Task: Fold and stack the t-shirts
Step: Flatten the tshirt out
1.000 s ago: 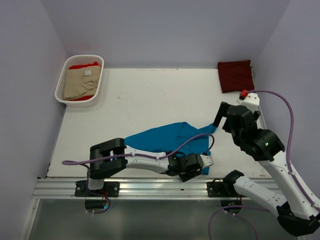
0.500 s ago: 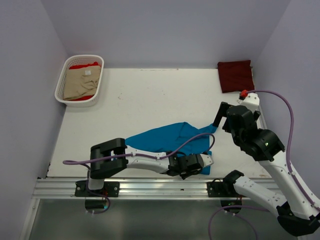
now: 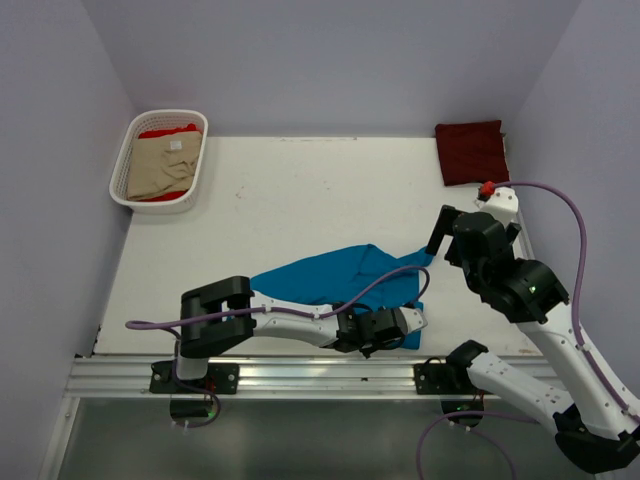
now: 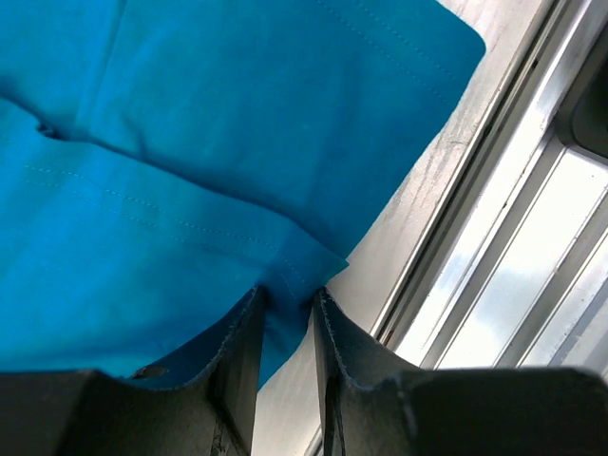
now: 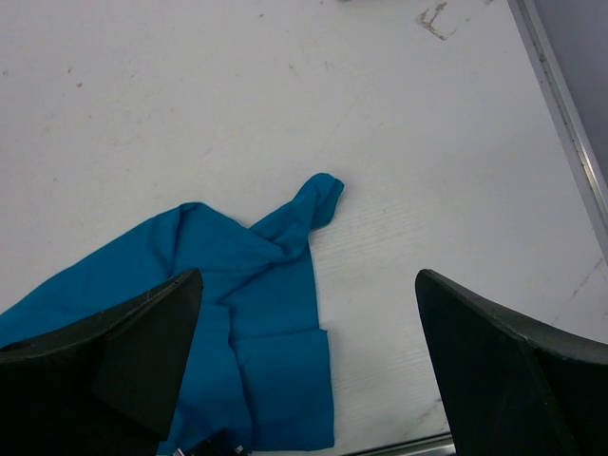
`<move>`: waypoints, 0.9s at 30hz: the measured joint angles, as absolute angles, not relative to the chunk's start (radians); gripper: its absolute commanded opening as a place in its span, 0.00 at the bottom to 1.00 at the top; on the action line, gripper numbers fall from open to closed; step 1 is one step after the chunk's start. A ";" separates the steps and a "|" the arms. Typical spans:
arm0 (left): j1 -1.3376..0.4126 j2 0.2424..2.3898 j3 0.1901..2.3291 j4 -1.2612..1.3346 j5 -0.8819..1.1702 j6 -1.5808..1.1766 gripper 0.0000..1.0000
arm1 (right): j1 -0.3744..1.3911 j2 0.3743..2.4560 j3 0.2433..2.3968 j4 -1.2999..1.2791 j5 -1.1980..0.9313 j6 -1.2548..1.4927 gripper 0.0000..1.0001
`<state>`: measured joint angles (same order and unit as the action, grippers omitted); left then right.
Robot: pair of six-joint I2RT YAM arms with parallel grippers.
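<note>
At the near edge of the table (image 3: 300, 190), the left gripper (image 4: 285, 296) is closing around a corner of the teal-blue shirt (image 3: 320, 275), whose cloth runs toward ten o'clock, while the right gripper (image 5: 309, 280) hovers wide open above the sleeve (image 5: 313, 195) at one o'clock.

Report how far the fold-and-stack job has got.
Done: the maroon shirt lies folded at the far right corner. Under way: the left gripper is closing around the hem of the crumpled teal shirt near the front edge; the right gripper hangs open nearby, empty. Left: folding the teal one, plus the beige shirt and red shirt in the white basket, then stacking.
</note>
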<state>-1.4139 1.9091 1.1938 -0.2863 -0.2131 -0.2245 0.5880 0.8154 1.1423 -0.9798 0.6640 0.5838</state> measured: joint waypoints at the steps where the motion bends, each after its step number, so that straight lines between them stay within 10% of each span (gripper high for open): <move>1: -1.414 1.909 1.194 -0.287 -0.215 -0.224 0.29 | 0.588 0.815 1.142 -0.980 0.664 0.583 0.99; 27: -1.414 1.850 1.204 -0.321 -0.255 -0.225 0.18 | 0.588 0.815 1.136 -0.979 0.664 0.584 0.99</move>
